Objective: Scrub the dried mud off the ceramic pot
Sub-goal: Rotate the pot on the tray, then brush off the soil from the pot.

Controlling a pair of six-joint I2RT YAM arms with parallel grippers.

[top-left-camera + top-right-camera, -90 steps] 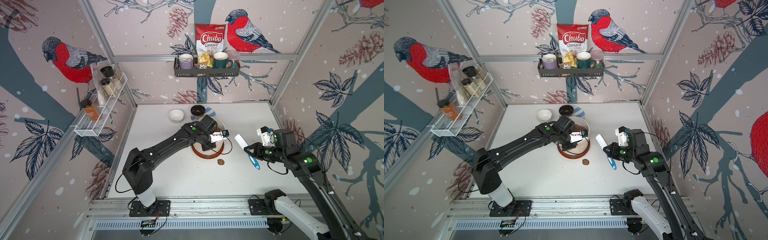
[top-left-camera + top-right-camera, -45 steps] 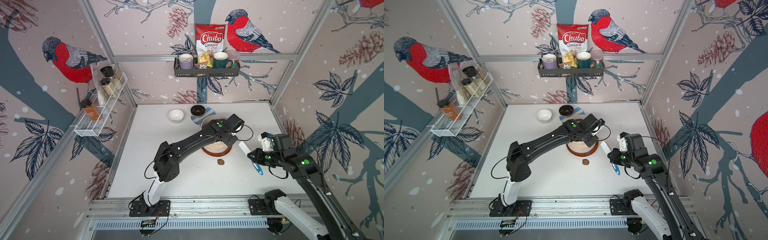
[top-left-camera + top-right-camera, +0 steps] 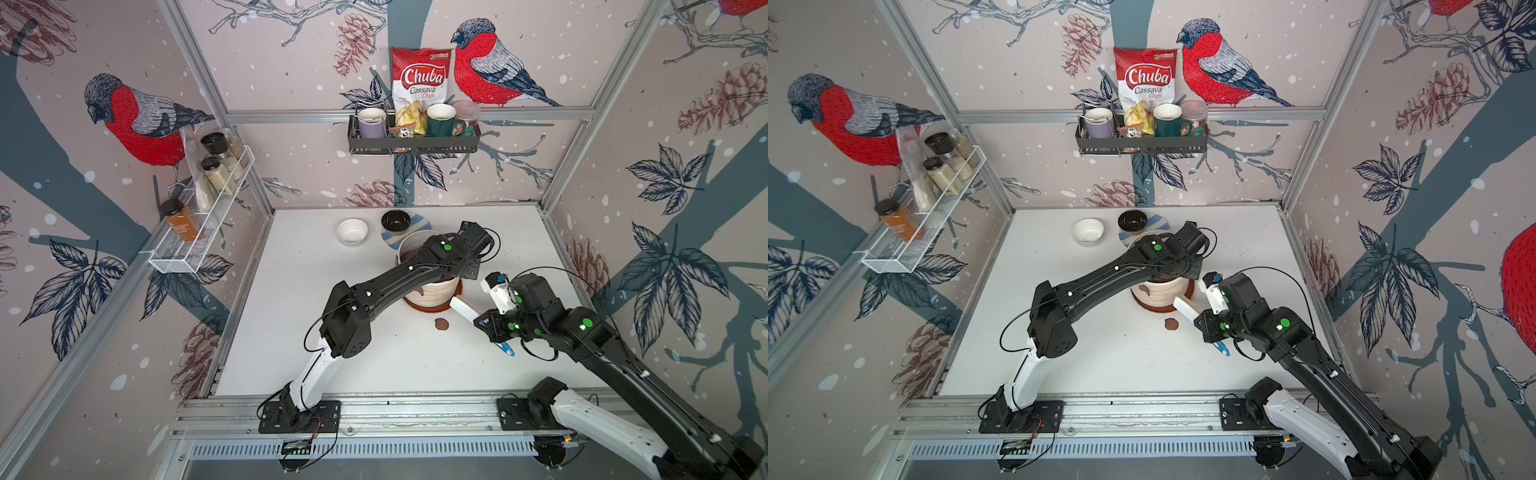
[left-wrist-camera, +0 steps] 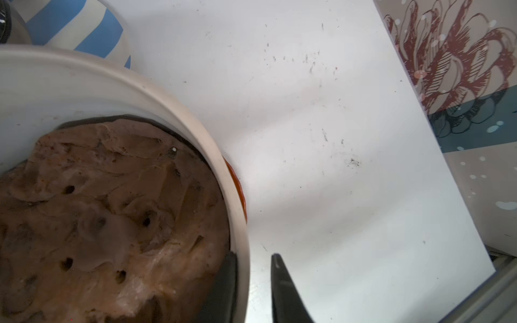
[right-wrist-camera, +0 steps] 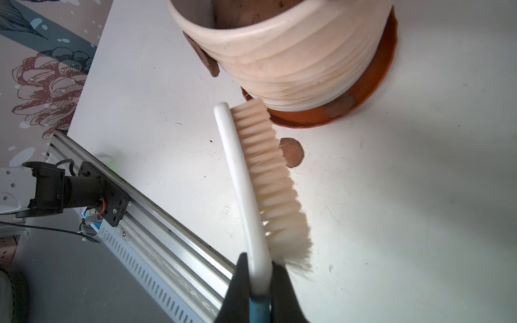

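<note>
The ceramic pot (image 3: 432, 293) (image 3: 1160, 293) is cream, ribbed and filled with brown soil, and it stands on a brown saucer (image 5: 375, 84) mid-table. Dried mud shows as a patch (image 5: 202, 56) on its wall, a patch (image 5: 340, 107) at its base, and a loose flake (image 3: 441, 323) (image 5: 292, 152) on the table. My left gripper (image 4: 253, 254) (image 3: 469, 270) straddles the rim (image 4: 195, 125). One finger is inside and the other stands clear outside, so it is open. My right gripper (image 5: 260, 263) (image 3: 484, 322) is shut on a white scrub brush (image 5: 246, 181) (image 3: 463, 309), whose bristles face the pot's base.
A white bowl (image 3: 352, 230), a black bowl (image 3: 396, 221) and a blue-striped plate (image 4: 84, 28) sit behind the pot. Wall racks hold jars (image 3: 216, 174) and mugs (image 3: 440, 120). The side wall (image 4: 461, 84) is close beyond the left gripper. An aluminium rail (image 5: 167, 232) runs along the front edge.
My left arm swung across to the pot's right rim, and its jaws have parted slightly. The pot shifted a little to the right. My right gripper brought the brush in towards the pot's base.
</note>
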